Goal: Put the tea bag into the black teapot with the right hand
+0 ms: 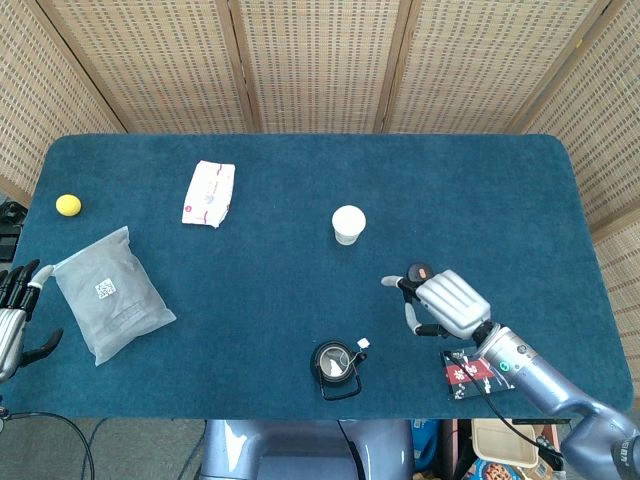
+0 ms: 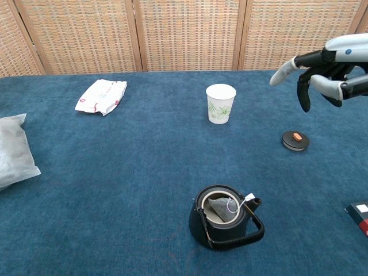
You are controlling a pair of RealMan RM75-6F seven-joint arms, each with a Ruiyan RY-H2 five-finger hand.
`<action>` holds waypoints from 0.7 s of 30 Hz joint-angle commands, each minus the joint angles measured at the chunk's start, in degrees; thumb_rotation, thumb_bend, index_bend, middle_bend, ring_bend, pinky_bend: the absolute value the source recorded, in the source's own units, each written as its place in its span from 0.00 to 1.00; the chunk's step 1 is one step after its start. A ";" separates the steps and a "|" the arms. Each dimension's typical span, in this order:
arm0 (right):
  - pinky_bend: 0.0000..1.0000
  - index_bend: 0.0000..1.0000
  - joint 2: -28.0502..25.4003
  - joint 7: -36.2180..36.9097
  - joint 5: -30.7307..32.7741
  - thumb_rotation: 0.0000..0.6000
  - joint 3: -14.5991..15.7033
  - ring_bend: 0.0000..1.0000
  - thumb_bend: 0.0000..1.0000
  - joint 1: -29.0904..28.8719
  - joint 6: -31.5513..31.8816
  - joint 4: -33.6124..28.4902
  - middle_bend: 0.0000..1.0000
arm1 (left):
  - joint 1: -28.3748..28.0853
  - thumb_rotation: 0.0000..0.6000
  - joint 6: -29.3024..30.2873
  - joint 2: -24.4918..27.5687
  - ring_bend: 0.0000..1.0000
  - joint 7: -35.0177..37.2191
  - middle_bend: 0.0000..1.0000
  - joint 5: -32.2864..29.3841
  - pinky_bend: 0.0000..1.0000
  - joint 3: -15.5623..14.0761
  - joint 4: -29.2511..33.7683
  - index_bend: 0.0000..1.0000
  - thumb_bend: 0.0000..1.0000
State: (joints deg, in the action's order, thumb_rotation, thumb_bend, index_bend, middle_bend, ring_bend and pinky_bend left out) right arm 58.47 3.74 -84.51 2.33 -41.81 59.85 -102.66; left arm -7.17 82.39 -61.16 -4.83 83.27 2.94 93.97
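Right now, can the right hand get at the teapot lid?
Probably yes. The right hand hovers open just above the teapot lid, which lies alone on the cloth with nothing around it.

Black teapot (image 2: 224, 216) upright, lidless, near the table's front edge — tea bag (image 2: 219, 208) inside.

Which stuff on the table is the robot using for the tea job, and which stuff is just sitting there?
For the job:
black teapot
tea bag, inside the teapot
right hand, holding nothing

Just lying about:
paper cup
teapot lid
wipes pack
grey bag
yellow ball
left hand
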 commanded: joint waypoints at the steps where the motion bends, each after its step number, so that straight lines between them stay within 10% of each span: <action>1: 0.77 0.20 1.94 -3.91 2.19 0.46 -1.51 0.55 0.83 3.42 4.25 1.15 0.47 | 0.01 1.00 0.03 -0.16 0.00 0.07 0.00 0.02 0.00 0.01 -0.11 0.00 0.32; 7: 0.76 0.20 4.79 -9.65 3.62 0.64 -2.75 0.51 0.81 8.15 10.92 3.01 0.44 | 0.24 1.00 0.30 -0.56 0.00 0.48 0.00 -0.18 0.00 0.04 -0.46 0.00 0.32; 21: 0.52 0.20 7.01 -15.24 5.27 0.65 -3.46 0.24 0.71 15.87 18.36 4.48 0.24 | 0.63 1.00 1.15 -0.56 0.00 1.46 0.00 1.69 0.00 -0.68 0.26 0.00 0.32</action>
State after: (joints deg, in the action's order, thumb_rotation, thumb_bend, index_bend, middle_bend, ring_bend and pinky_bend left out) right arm 65.43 -11.42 -79.50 -1.18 -26.24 78.15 -98.22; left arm -6.54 83.53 -61.73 -3.36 84.95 2.27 94.22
